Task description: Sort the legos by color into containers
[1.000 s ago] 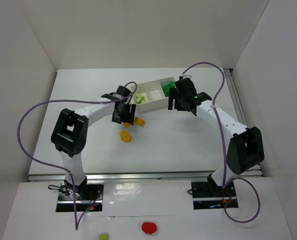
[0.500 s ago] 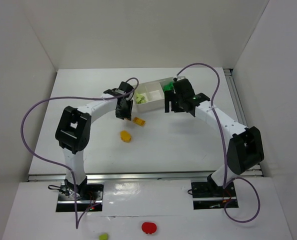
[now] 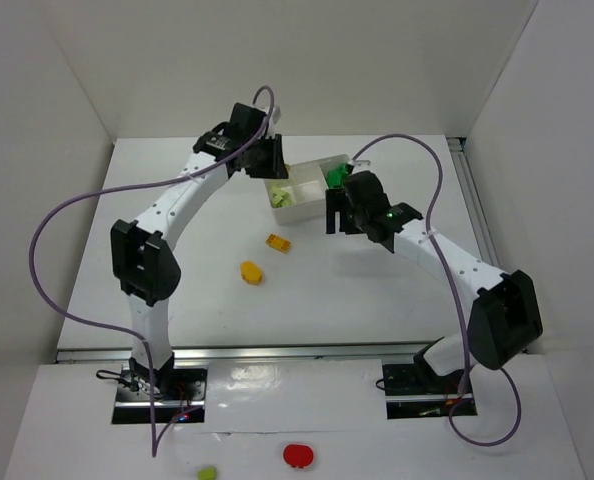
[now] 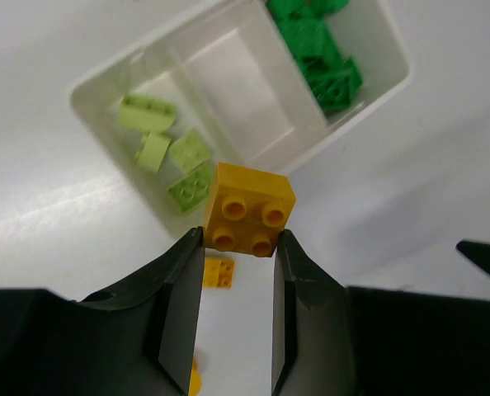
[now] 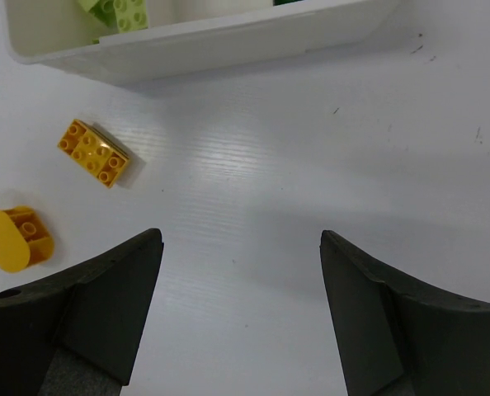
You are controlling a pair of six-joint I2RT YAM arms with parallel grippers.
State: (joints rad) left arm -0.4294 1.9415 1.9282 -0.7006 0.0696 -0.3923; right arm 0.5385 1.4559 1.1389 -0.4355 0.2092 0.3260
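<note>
My left gripper [image 4: 238, 239] is shut on a square orange lego [image 4: 249, 210], held in the air over the near wall of the white tray [image 4: 105, 70]. In the top view this gripper [image 3: 269, 166] hangs above the tray's left end. The left container holds lime legos [image 4: 167, 148], the middle container [image 4: 228, 82] looks bare, and the right one holds green legos [image 4: 319, 49]. On the table lie an orange brick [image 3: 277, 242] and a rounded orange piece [image 3: 250, 271]. My right gripper [image 5: 241, 239] is open over bare table in front of the tray [image 5: 228, 37], with nothing between its fingers.
The orange brick [image 5: 94, 153] and the rounded piece [image 5: 14, 239] lie left of my right gripper [image 3: 335, 212]. A red round object [image 3: 297, 456] and a small lime piece [image 3: 207, 472] sit on the front ledge, outside the table. White walls enclose the table.
My left gripper closed on the square orange lego, lifted it off the table and carried it back over the tray. The right arm swung slightly left and toward the front.
</note>
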